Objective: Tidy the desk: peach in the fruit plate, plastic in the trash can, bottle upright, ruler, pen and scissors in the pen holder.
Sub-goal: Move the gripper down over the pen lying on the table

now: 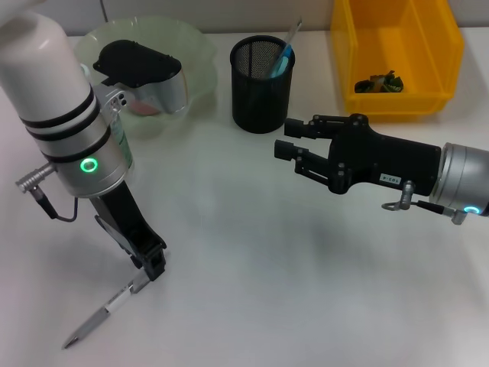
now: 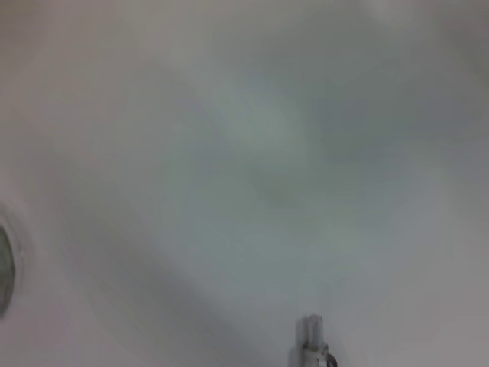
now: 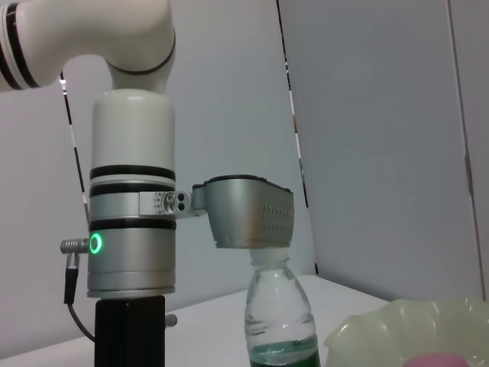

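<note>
Left claw (image 1: pixel 150 269) down at desk (image 1: pixel 260 260), opening at upper end of pen (image 1: pixel 103 315). Pen's long axis slants away from holder (image 1: pixel 262 75); holder lies well beyond, up-right. Right claw (image 1: pixel 293 150) fingers apart, empty, just below holder.

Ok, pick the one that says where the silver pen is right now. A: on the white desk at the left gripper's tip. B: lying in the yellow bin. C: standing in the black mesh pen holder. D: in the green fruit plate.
A: the silver pen lies on the white desk, its upper end at the left gripper.
</note>
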Motion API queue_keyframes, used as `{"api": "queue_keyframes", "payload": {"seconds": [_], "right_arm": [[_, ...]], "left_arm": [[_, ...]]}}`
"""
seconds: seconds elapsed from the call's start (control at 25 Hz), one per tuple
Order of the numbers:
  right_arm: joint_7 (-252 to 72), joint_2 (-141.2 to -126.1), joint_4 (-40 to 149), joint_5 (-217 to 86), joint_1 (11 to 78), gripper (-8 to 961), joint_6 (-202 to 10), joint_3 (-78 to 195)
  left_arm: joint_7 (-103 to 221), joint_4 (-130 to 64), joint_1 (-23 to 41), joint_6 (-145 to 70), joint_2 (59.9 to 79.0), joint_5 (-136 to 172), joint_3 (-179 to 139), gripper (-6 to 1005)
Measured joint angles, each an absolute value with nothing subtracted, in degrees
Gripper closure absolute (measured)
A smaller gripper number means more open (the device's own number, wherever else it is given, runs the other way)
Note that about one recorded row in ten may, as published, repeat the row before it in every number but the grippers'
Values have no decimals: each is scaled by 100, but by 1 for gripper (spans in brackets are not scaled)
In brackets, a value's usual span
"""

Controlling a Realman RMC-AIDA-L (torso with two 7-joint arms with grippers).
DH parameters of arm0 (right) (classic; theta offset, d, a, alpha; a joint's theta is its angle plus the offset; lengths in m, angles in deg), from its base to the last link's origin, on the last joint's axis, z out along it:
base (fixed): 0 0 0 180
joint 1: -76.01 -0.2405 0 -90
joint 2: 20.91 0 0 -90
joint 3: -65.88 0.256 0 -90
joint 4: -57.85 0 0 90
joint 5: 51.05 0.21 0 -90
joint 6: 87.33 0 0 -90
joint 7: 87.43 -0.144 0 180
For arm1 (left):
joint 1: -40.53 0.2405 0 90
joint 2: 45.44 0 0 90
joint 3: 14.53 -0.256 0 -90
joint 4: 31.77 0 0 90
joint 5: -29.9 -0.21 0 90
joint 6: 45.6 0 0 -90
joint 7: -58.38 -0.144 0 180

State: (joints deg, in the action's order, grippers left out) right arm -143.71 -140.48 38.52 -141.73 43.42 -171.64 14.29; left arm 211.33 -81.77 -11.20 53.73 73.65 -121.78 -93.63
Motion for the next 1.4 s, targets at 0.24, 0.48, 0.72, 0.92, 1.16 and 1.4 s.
{"api": "queue_keyframes", "payload": {"seconds": [0.24,0.48,0.72,0.92,1.16,1.4], "right_arm": [[-14368,-14045,3852,-14173,4343,586,-17155,1429],[-14367,-14044,3852,-14172,4343,586,-17151,1429],[-14367,-14044,3849,-14167,4322,586,-17143,1429],[-14367,-14044,3844,-14166,4311,586,-17143,1429],[-14367,-14043,3833,-14166,4302,587,-17134,1429],[-14367,-14044,3842,-14166,4294,587,-17116,1429]], "left_arm": [[21135,-8160,-1111,5257,7365,-12202,-9406,652],[21139,-8075,-1094,5207,7368,-12188,-9411,550],[21118,-8046,-1100,5198,7366,-12177,-9416,503],[21068,-8029,-1097,5193,7365,-12173,-9418,505],[20940,-8025,-1100,5228,7365,-12117,-9415,504],[20882,-7914,-1128,5207,7368,-12040,-9484,504]]}}
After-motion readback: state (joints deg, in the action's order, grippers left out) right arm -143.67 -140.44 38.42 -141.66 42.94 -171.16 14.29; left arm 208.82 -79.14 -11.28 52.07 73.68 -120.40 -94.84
